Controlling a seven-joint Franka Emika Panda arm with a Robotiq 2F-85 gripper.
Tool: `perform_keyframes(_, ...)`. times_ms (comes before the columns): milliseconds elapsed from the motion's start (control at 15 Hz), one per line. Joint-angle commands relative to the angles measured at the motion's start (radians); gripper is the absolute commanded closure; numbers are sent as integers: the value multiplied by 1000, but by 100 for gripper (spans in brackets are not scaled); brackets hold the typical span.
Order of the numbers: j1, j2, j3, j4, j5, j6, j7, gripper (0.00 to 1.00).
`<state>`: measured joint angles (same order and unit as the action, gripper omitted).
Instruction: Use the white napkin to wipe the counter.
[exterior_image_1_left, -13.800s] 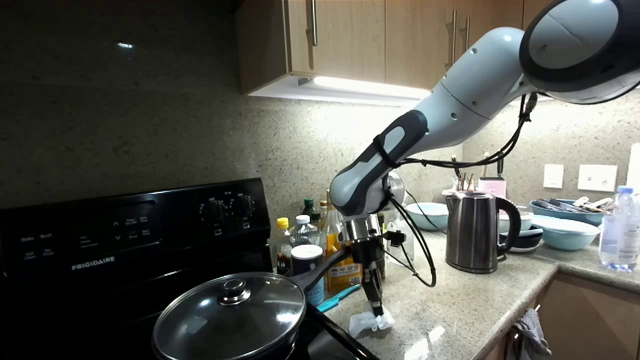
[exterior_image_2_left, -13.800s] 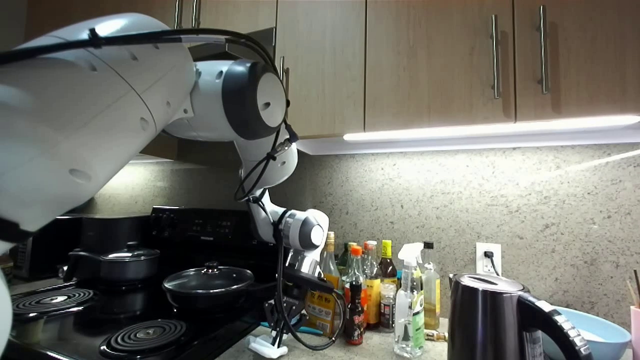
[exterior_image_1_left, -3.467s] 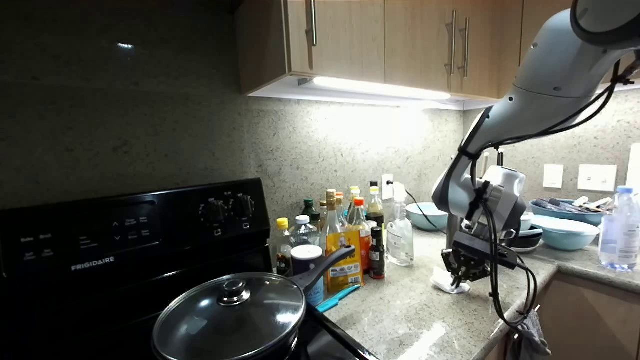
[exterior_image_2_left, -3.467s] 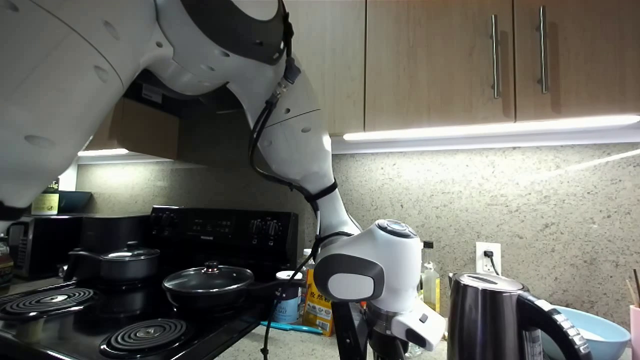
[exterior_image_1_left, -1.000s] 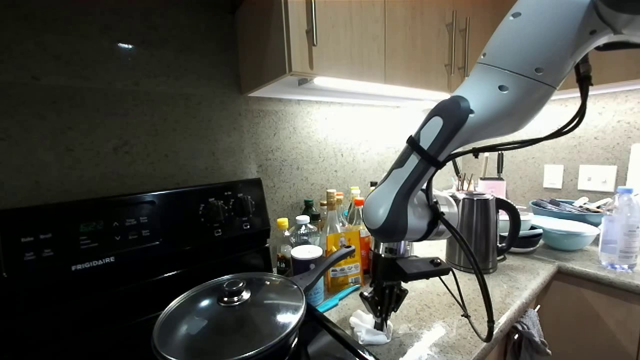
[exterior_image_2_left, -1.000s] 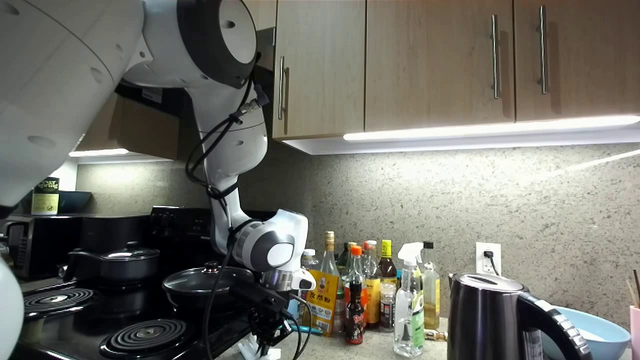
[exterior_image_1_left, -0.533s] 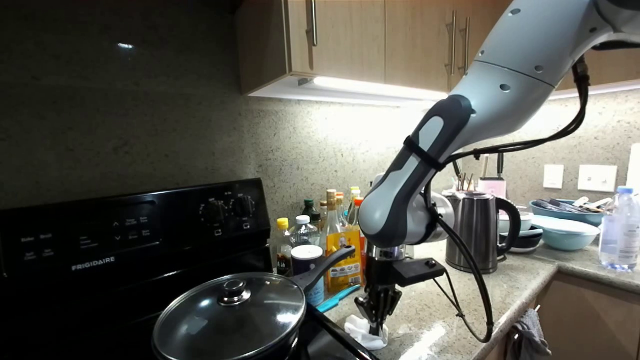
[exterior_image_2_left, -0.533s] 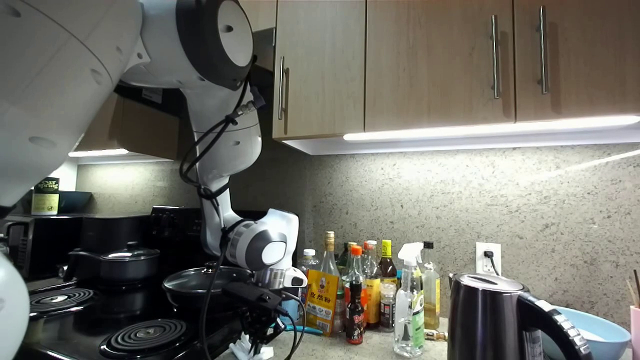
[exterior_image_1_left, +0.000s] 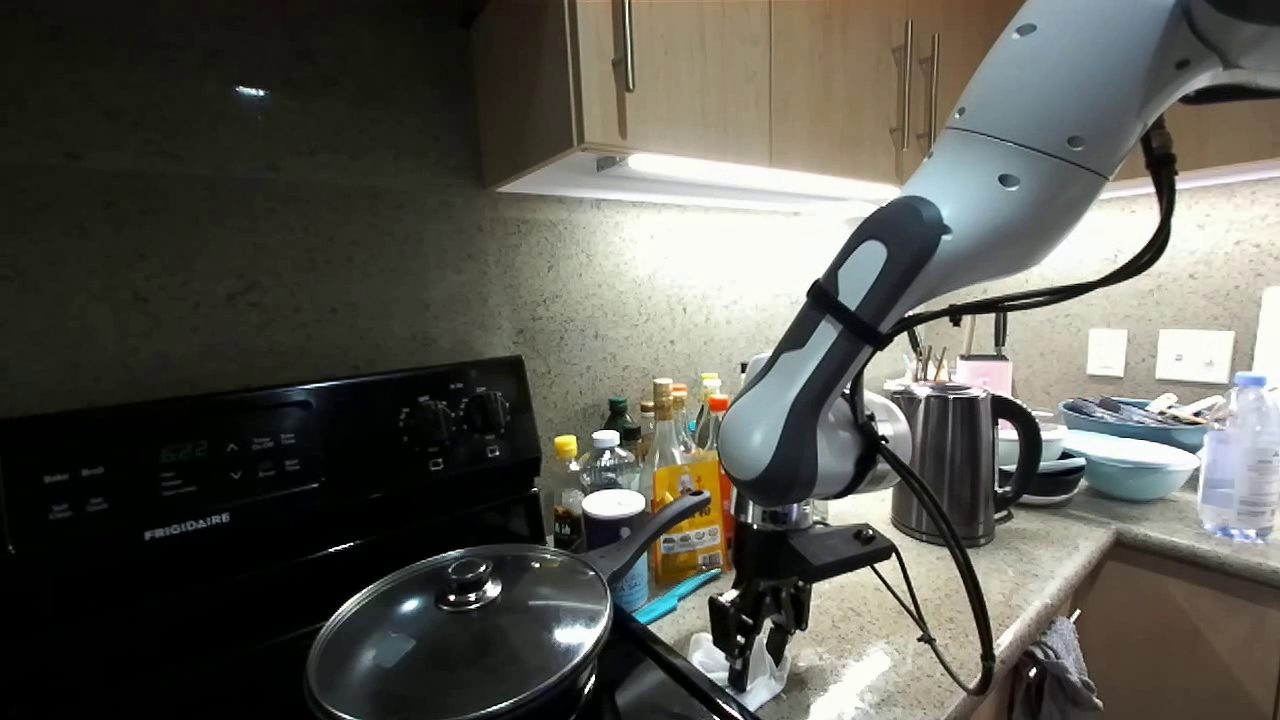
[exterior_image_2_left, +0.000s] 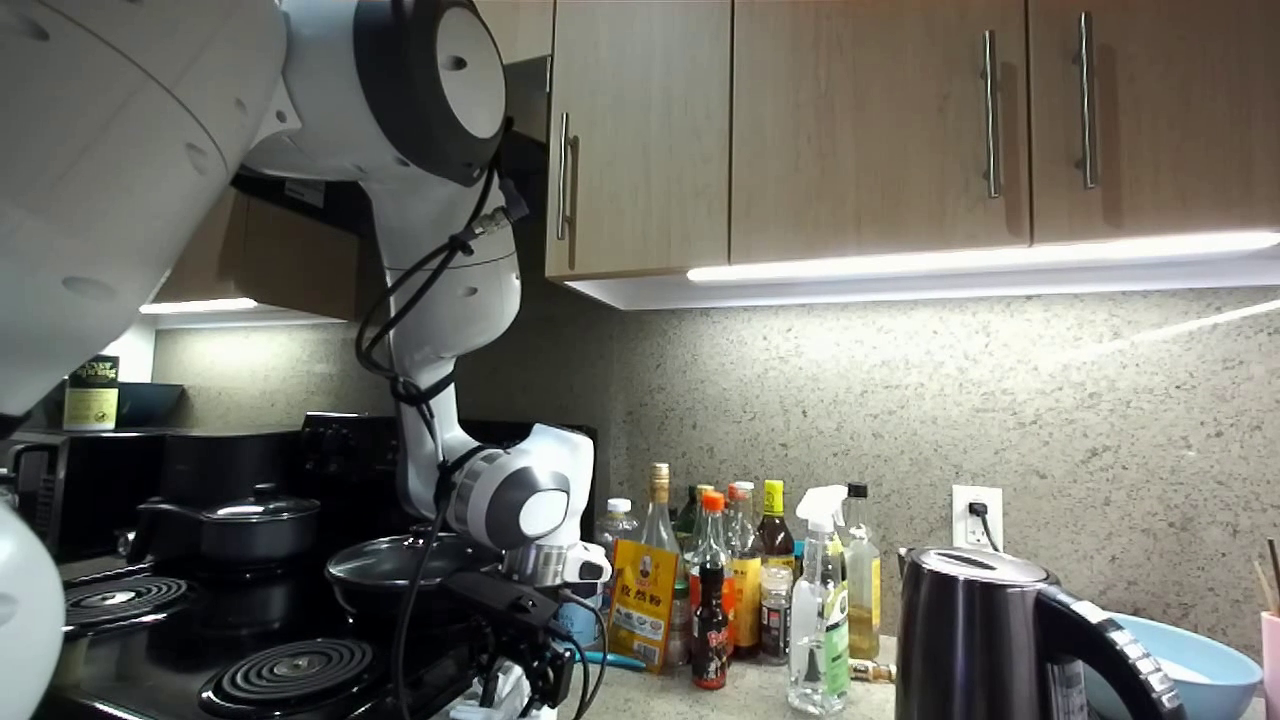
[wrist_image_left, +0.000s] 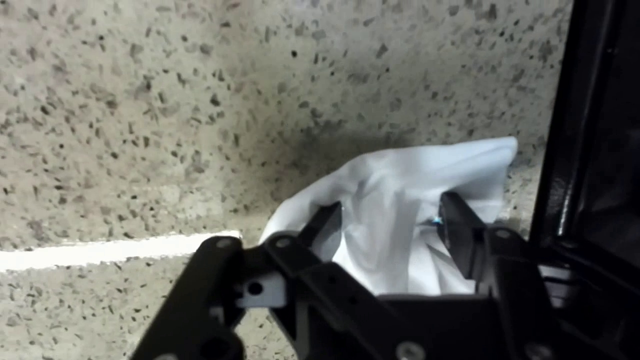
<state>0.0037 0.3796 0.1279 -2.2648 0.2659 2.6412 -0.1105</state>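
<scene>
The white napkin (exterior_image_1_left: 766, 692) lies crumpled on the speckled counter (exterior_image_1_left: 850, 600), close beside the stove's edge. Pointing down over it, my gripper (exterior_image_1_left: 758, 668) has its fingers spread apart. In the wrist view the napkin (wrist_image_left: 400, 167) stretches under and between the fingertips of the gripper (wrist_image_left: 392, 202), with folds bunched up between them but not squeezed from both sides. The napkin's near part is hidden behind the gripper body. In an exterior view the napkin (exterior_image_2_left: 510, 688) shows only partly at the bottom edge, behind the dark gripper.
A lidded pan (exterior_image_1_left: 460, 630) sits on the black stove, its handle reaching towards the bottles (exterior_image_1_left: 660, 460). A turquoise knife (exterior_image_1_left: 678, 598) lies near the gripper. The kettle (exterior_image_1_left: 943, 465) and bowls (exterior_image_1_left: 1130, 465) stand farther along the counter. A spray bottle (exterior_image_2_left: 818, 610) stands by the wall.
Over the last second my gripper has shifted slightly towards the stove with the napkin, then its fingers have spread and let go of it. The napkin rests looser around the fingertips.
</scene>
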Motion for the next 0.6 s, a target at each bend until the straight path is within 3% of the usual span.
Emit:
perform_keyframes(0,-7,-32,-18,-60,-8,64,26,13)
perform_keyframes(67,-10,-44,-24,-75,-5,97,30,5)
perform_keyframes(200,-21,-66,-32,-104,3,158,35,0)
perform_keyframes(533,-53,-116,-48,-150,14,206,63,0)
